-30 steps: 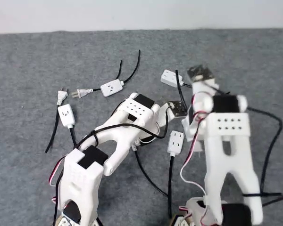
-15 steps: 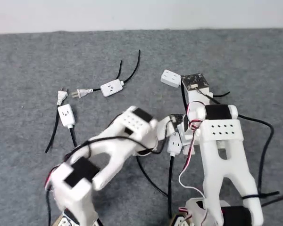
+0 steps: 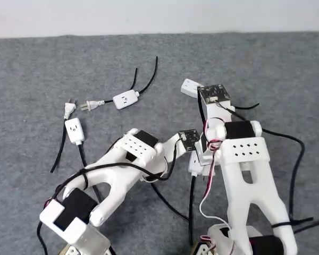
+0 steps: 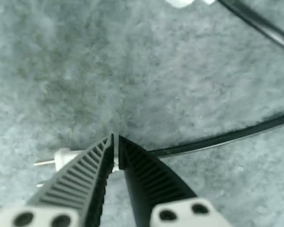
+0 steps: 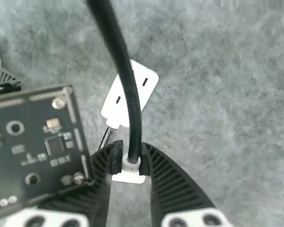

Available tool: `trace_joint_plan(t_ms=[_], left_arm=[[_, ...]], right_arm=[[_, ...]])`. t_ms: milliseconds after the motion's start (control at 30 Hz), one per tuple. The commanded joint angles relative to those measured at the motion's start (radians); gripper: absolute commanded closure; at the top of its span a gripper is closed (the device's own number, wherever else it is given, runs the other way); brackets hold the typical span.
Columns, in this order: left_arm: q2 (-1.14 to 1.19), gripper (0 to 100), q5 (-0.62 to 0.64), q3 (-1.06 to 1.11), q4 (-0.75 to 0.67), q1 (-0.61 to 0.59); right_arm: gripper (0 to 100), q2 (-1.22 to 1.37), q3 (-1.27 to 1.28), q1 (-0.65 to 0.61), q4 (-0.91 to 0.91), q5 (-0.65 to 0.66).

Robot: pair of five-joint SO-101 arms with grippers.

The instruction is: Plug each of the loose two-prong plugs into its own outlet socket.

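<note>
Grey felt (image 3: 37, 58) covers the table, with a white wall (image 3: 149, 16) behind. Our left gripper (image 4: 115, 139) is shut just over the plug on the felt, prongs free. We judge it light, hard and slick, and its stiff cord may twist it. Grip the body, never the prongs. Our right gripper (image 5: 130, 146) pinches a white cord end (image 5: 128, 177) beside a socket (image 5: 144, 92).
</note>
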Motion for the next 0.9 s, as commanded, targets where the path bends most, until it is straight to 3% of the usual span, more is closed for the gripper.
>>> trace_joint_plan(t_ms=[0, 133, 300, 533, 867], left_arm=[[-0.046, 99, 0.037, -0.065, -0.009, -0.011], [0.087, 99, 0.044, -0.179, 0.008, -0.063], [0.235, 99, 0.043, -0.348, 0.137, -0.064], [0.232, 99, 0.037, -0.354, 0.14, -0.075], [-0.077, 99, -0.115, 0.005, -0.034, -0.008]], right_arm=[[99.1, -0.028, -0.023, -0.019, -0.062, -0.029], [99.1, -0.071, -0.026, -0.001, -0.038, 0.031], [99.1, -0.185, -0.017, -0.004, 0.022, 0.077], [99.1, -0.166, 0.08, -0.01, -0.024, 0.077], [99.1, -0.101, 0.117, -0.053, -0.108, 0.077]])
